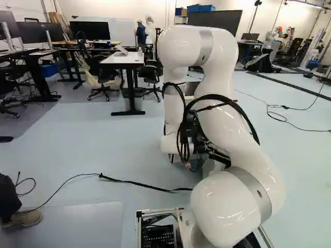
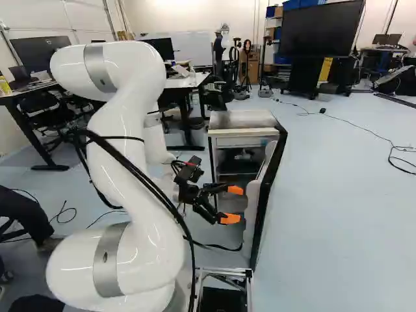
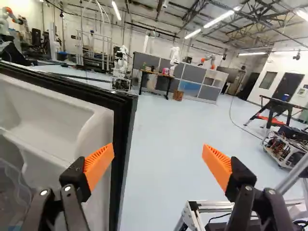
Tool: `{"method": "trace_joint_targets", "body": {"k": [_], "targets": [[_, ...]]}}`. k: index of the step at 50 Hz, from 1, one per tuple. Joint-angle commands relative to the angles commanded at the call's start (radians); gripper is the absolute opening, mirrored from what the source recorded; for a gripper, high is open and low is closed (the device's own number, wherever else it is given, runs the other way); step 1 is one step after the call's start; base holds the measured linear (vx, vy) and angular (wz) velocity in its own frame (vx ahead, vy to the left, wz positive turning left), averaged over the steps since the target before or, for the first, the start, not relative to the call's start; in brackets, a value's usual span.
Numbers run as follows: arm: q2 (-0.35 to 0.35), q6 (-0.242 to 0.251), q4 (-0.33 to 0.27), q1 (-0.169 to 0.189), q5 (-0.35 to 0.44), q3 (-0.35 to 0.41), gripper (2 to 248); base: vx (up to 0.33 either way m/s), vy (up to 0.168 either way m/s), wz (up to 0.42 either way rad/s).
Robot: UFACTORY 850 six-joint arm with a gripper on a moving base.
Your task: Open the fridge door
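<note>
Checking in: fridge door (image 2: 272,190) standing open, gripper (image 2: 233,204) spread wide beside it

So the fridge (image 2: 242,121) is ahead of the base, around the middle of the right base view. Its door hangs well out from the body and reaches back toward the base, so you can see right into the dark inside with the shelf (image 2: 239,170). In the left base view the arm (image 1: 222,206) pretty much blocks the whole thing.

The gripper is on the inner side of the door, orange pads (image 3: 99,166) pointing at the pale liner (image 2: 251,214) in the right base view. Wrist view has the two fingers standing far apart with nothing pinched. One of them overlaps the door's white inner side, and the black rim (image 3: 126,115) runs just inside that finger's tip. The other finger is off over bare floor (image 3: 163,125), well apart from the door. Can't tell whether the near one is actually touching.

Arm-wise, it rises from the joint, bends over at the top and drops down to the gripper, with black cables (image 2: 140,174) running along it.

Rest of the room: a white-topped desk (image 1: 124,59) past the arm, a big dark screen (image 2: 322,29) beyond the fridge, and grey partitions (image 3: 187,77) way out in the wrist view.
</note>
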State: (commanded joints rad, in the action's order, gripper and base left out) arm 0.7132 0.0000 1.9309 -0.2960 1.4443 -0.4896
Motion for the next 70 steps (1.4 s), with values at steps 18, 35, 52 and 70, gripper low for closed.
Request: {"method": "trace_joint_targets", "body": {"k": [18, 35, 52, 70], "targets": [[-0.059, 0.000, 0.000, -0.108, 0.000, 0.022, 247, 0.000, 0.000, 0.000], [-0.184, 0.000, 0.000, -0.045, 0.000, -0.051, 247, 0.000, 0.000, 0.000], [-0.180, 0.000, 0.000, 0.065, 0.000, -0.174, 247, 0.000, 0.000, 0.000], [-0.139, 0.000, 0.000, 0.174, 0.000, -0.301, 247, 0.000, 0.000, 0.000]]}}
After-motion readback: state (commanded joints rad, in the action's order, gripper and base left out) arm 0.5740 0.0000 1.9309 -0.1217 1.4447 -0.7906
